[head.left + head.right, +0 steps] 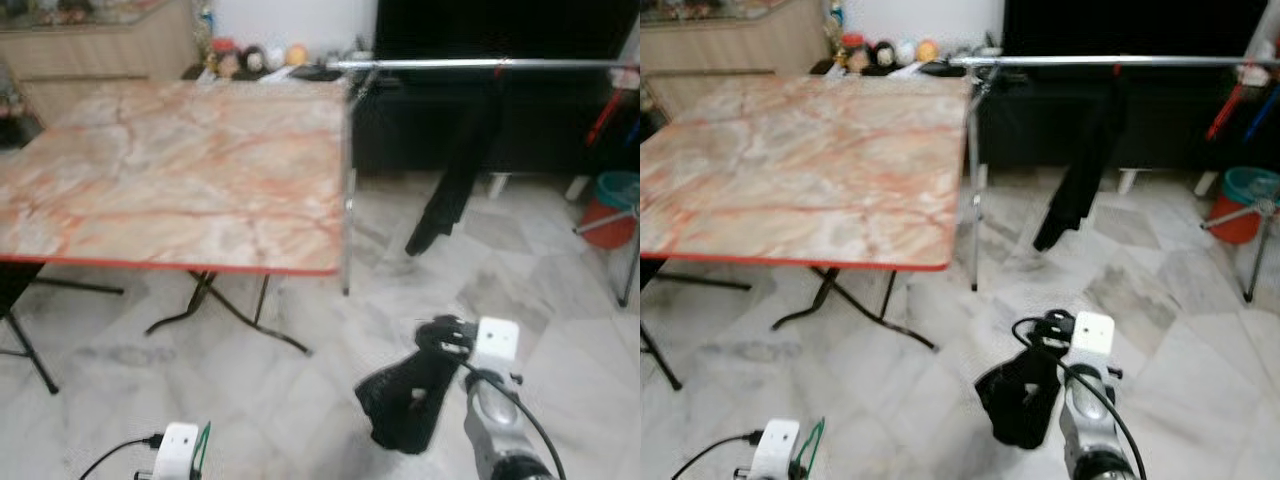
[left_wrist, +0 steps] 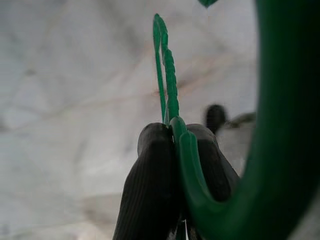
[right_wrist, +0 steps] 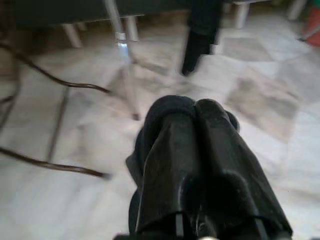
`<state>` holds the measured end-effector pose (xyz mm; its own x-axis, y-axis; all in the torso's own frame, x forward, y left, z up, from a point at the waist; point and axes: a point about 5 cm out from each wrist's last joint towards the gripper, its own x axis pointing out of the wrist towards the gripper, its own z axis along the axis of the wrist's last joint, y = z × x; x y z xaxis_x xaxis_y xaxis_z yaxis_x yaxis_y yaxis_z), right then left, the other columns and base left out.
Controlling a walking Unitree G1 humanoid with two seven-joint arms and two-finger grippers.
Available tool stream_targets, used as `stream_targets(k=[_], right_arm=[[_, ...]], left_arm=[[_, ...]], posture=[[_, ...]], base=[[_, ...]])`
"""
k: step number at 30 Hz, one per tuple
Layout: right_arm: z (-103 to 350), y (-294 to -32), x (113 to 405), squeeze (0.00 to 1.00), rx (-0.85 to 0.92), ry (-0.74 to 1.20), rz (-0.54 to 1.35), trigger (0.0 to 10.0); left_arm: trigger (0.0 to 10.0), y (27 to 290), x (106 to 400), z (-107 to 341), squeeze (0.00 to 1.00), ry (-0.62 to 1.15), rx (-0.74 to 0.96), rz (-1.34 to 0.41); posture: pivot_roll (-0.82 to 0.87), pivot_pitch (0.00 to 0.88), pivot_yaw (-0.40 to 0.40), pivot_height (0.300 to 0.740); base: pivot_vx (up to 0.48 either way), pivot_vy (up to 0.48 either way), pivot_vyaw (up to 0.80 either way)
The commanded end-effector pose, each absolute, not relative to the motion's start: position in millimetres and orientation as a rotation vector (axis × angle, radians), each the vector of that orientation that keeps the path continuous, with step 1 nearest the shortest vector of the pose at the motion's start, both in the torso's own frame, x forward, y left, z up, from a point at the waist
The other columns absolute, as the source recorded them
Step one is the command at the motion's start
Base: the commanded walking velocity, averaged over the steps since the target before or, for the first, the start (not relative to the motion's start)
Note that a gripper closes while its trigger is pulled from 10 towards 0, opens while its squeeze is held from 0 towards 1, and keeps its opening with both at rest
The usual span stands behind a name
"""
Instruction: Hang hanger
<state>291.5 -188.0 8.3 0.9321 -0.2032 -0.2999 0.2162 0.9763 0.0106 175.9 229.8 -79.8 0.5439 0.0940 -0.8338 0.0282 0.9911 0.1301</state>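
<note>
White-and-grey marble floor (image 1: 300, 400) fills the foreground, with a folding table (image 1: 180, 180) topped in pink-veined marble pattern and edged in red standing on the robot's left. Beyond the table's far right corner a silver rail (image 1: 480, 65) runs crosswise in front of dark furniture, carried on a thin upright pole at its left end. A black garment (image 1: 455, 180) already hangs from the rail, its lower end clear of the floor. A teal and red bucket (image 1: 615, 205) stands at the far right; small ornaments line a shelf behind the table's far edge.

Task status: not complete. The green hanger (image 2: 170, 90) is pinched between the pressed-together fingers (image 2: 150, 185) of the left gripper (image 1: 200, 450), held low over the floor and well apart from the rail. Its hook curves close past the wrist camera; the hanger's full shape cannot be made out there.

The right gripper (image 1: 1025, 400) is extended low ahead of the robot, its fingers closed against each other; it appears to hold a black cloth, though blur makes this less than certain.

Remaining, by judgement: approach the rail, raise the left arm, and set the hook over the rail, probably on the free stretch beside the garment.
</note>
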Motion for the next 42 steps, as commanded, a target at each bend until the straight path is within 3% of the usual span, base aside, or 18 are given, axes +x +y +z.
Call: stream_targets(k=[1,27,42], right_arm=[[13,-196,294,0.00,0.033,0.274,-0.233,10.0],[16,-196,295,0.00,0.014,0.256,-0.224,10.0],[24,-196,300,0.00,-0.035,0.209,-0.191,10.0]], left_arm=[[10.0,226,176,-81,0.00,1.005,0.140,0.025],[10.0,227,171,-83,0.00,1.022,0.143,0.028],[10.0,226,171,-83,0.00,1.007,0.108,0.039]], posture=[[0.08,0.000,0.024,0.740],[0.09,0.000,0.022,0.740],[0.09,0.000,0.020,0.740]], base=[[0.000,0.368,0.00],[0.000,0.368,0.00],[0.000,0.000,0.00]])
